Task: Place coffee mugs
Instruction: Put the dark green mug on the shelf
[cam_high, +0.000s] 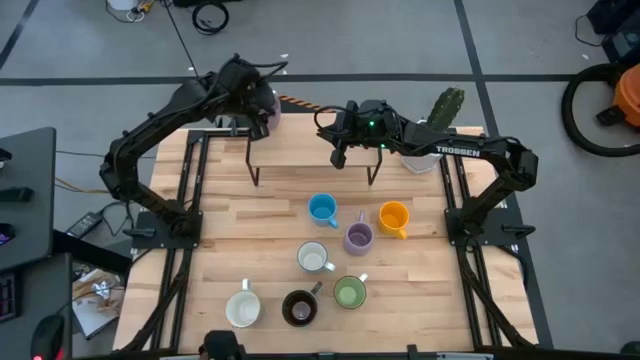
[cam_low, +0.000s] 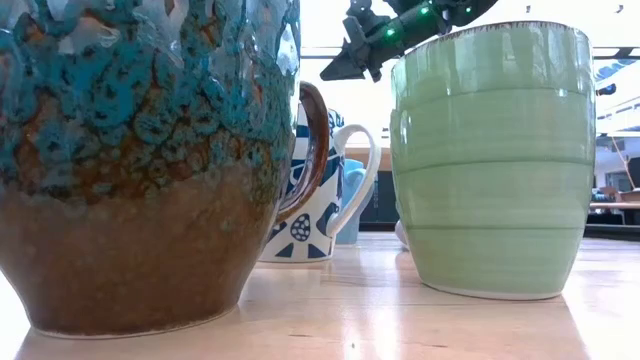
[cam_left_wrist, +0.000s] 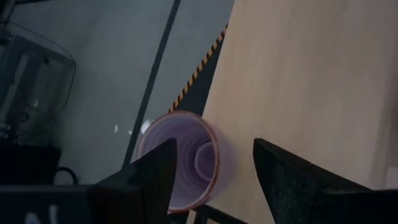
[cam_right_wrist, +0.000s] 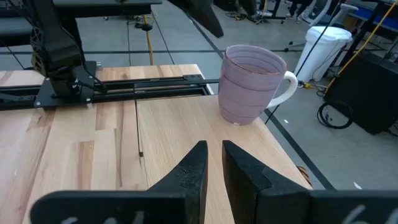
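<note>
Eight mugs are counted on the wooden table: seven grouped below centre and one apart on a raised stand at about 11 o'clock. In the high view the group is made up of a blue mug, an orange mug, a lilac mug, a patterned white mug, a green mug, a dark brown mug and a plain white mug at about 7 o'clock. The second lilac mug, ribbed, white-handled and upright, is seen standing at the raised stand's corner, with the left gripper poised directly over it, fingers spread apart and nothing clamped. The right gripper is held above the table at about 12 o'clock, its fingers nearly together and empty. One cactus is seen at 1 o'clock.
</note>
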